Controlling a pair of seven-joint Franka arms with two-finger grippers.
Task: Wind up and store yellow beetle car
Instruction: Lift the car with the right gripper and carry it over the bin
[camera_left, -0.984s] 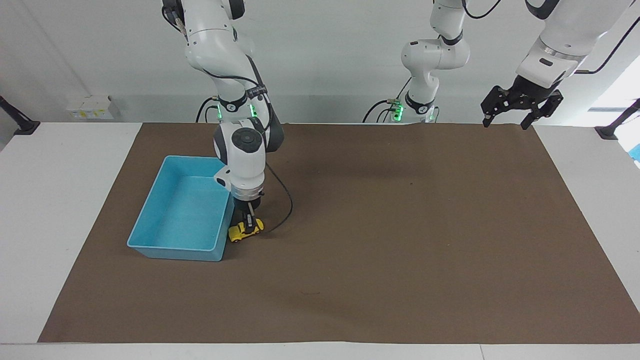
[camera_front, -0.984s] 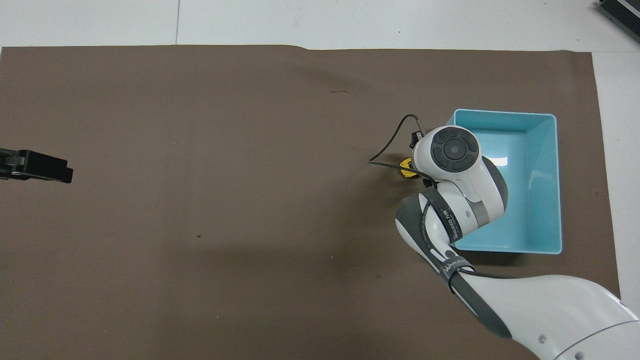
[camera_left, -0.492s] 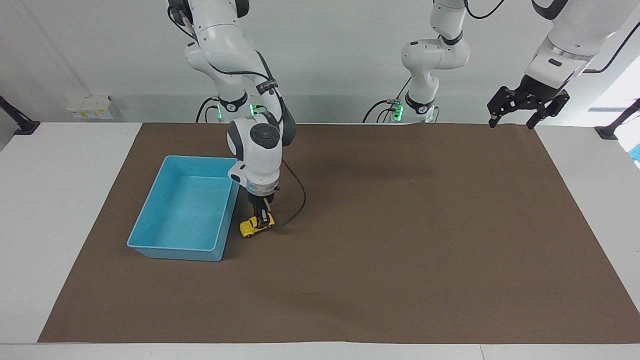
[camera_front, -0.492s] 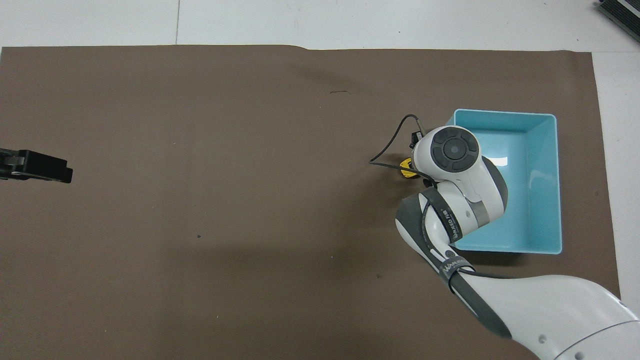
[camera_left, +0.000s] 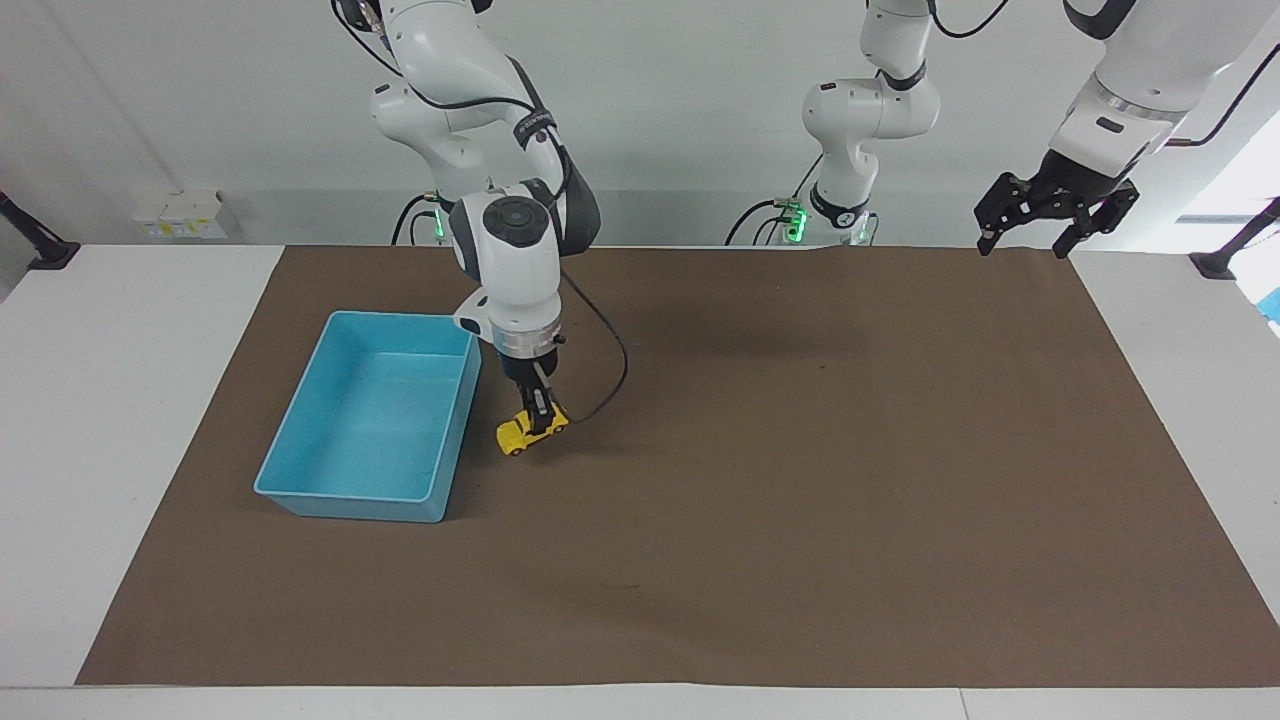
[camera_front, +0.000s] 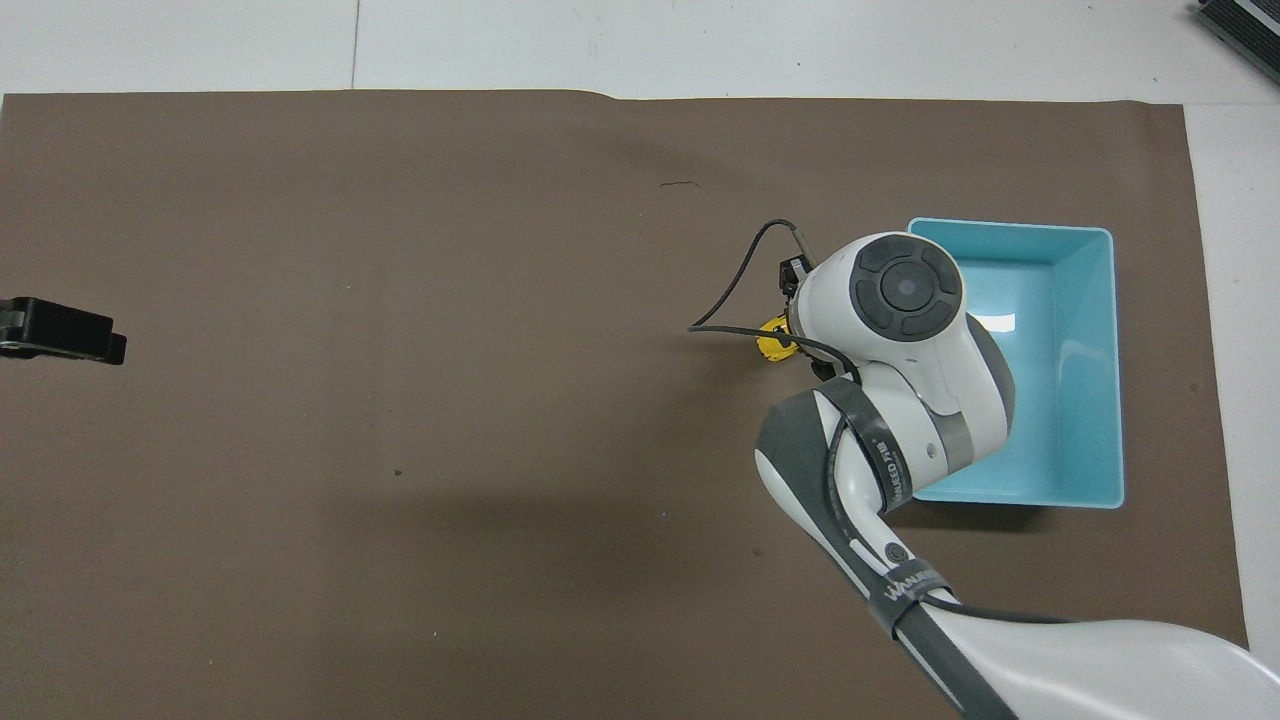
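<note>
The yellow beetle car (camera_left: 528, 433) is held just beside the blue bin's (camera_left: 340, 497) long wall. My right gripper (camera_left: 539, 412) points straight down and is shut on the car's roof and sides. In the overhead view only the car's end (camera_front: 769, 341) shows past the right arm's wrist, which hides the fingers. I cannot tell whether the wheels touch the brown mat. My left gripper (camera_left: 1050, 214) hangs open and holds nothing, raised over the mat's corner at the left arm's end; its tip (camera_front: 62, 331) shows at the overhead view's edge.
The blue bin (camera_front: 1010, 226) has nothing in it and stands on the mat (camera_left: 800, 480) toward the right arm's end. A black cable (camera_left: 610, 385) loops from the right wrist down beside the car.
The right gripper has moved the car a little toward the left arm's end. The left gripper has barely shifted.
</note>
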